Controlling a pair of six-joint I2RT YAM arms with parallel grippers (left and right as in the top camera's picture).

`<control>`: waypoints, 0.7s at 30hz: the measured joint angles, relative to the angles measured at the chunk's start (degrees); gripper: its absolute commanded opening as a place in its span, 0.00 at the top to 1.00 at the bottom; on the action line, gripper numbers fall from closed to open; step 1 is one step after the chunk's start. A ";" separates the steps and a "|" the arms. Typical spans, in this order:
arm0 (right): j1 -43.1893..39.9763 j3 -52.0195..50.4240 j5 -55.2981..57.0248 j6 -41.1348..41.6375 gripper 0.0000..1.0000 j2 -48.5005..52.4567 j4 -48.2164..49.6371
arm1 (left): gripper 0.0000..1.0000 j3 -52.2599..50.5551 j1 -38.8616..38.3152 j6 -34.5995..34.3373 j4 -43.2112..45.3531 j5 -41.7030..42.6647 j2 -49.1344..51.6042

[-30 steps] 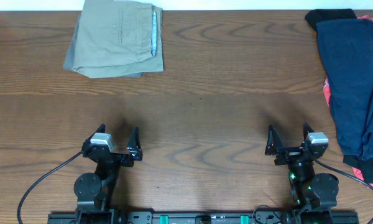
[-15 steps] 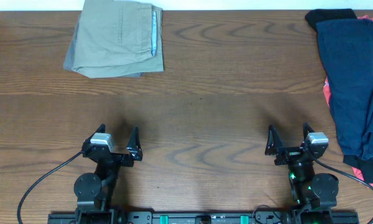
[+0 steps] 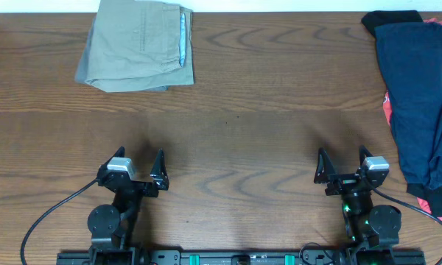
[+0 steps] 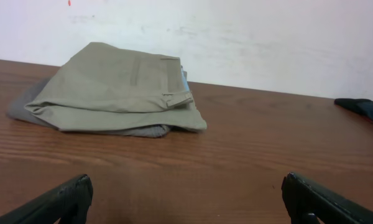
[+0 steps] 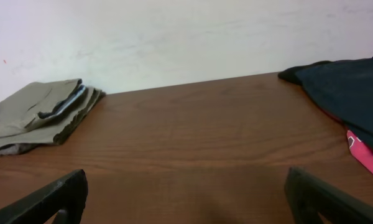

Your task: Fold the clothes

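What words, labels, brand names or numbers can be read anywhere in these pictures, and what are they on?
None: no readable text shows in any view.
The folded khaki cotton shorts, the heap of dark navy-blue fabric clothes, the brown wooden table, the white wall, the black left gripper and the black right gripper carry no legible writing, logo or number.

A brown wood-grain table (image 3: pixel 236 110) runs back to a plain white wall (image 4: pixel 248 37), faintly scuffed. The light is soft and even.
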 measured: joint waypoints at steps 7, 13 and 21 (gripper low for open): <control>0.00 0.00 0.02 0.02 0.01 0.00 0.00 | 0.02 0.00 0.00 0.00 0.00 0.00 0.00; 0.00 0.00 -3.52 6.58 0.01 0.04 4.00 | 0.02 0.00 0.00 0.00 0.00 0.00 0.00; 0.00 0.00 -16.50 26.45 0.01 0.04 4.17 | 0.02 0.00 0.00 0.00 0.00 0.00 0.00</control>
